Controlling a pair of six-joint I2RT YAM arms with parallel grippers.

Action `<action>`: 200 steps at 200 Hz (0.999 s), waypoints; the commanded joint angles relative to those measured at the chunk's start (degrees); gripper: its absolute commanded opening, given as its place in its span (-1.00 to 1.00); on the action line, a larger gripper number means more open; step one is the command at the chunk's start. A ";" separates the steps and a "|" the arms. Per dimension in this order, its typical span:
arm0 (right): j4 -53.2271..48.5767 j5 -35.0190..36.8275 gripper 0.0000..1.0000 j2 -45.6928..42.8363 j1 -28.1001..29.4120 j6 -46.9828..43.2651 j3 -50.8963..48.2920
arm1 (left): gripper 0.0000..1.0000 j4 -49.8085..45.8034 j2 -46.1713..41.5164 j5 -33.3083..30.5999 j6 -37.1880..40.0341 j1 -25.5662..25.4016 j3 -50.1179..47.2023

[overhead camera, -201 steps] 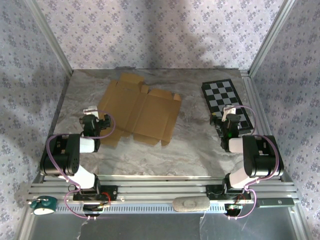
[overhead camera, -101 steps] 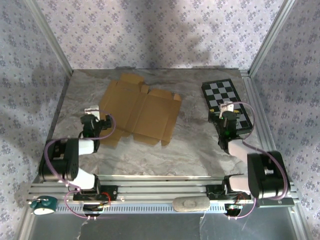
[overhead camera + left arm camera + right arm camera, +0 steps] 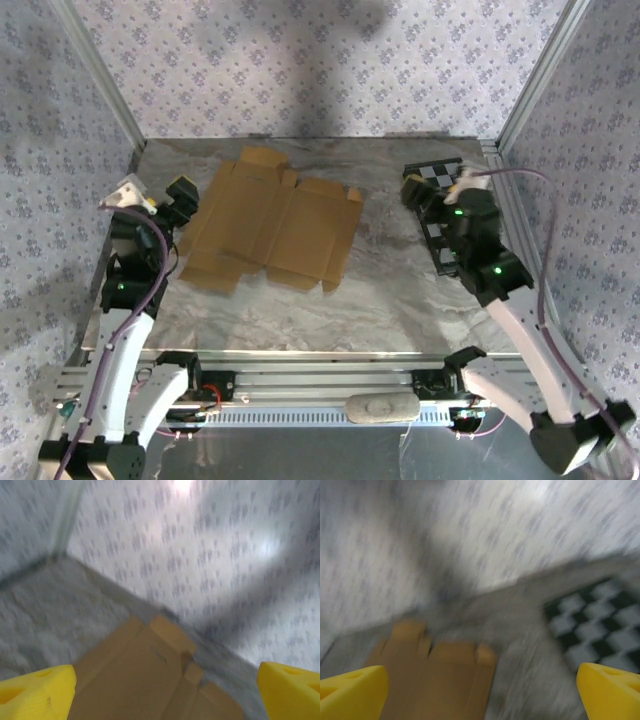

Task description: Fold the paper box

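The paper box (image 3: pixel 270 225) is a flat tan die-cut cardboard sheet with flaps, lying on the marble table left of centre. My left gripper (image 3: pixel 182 199) hovers just off the sheet's left edge, raised and pointing toward it. In the left wrist view its yellow fingertips (image 3: pixel 35 694) stand far apart, open, with the cardboard (image 3: pixel 145 680) below and ahead. My right gripper (image 3: pixel 416 192) hangs above the table right of the sheet, open. The blurred right wrist view shows the cardboard (image 3: pixel 430 680) ahead between its wide-set yellow fingertips (image 3: pixel 610 692).
A black-and-white checkerboard (image 3: pixel 440 172) lies at the back right, partly under my right arm, and appears in the right wrist view as a checkerboard (image 3: pixel 600 630) at the right. Patterned walls with metal posts enclose the table (image 3: pixel 330 300). A grey pad (image 3: pixel 380 408) rests on the front rail.
Both arms have lifted from their folded rest poses and reached forward. The left gripper rose to the sheet's left edge; the right one rose over the checkerboard and turned toward the sheet.
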 commanded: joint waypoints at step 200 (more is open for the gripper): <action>-7.74 -12.93 0.11 48.69 23.16 17.36 17.80 | 0.01 -23.65 20.57 16.55 -6.57 6.71 -7.09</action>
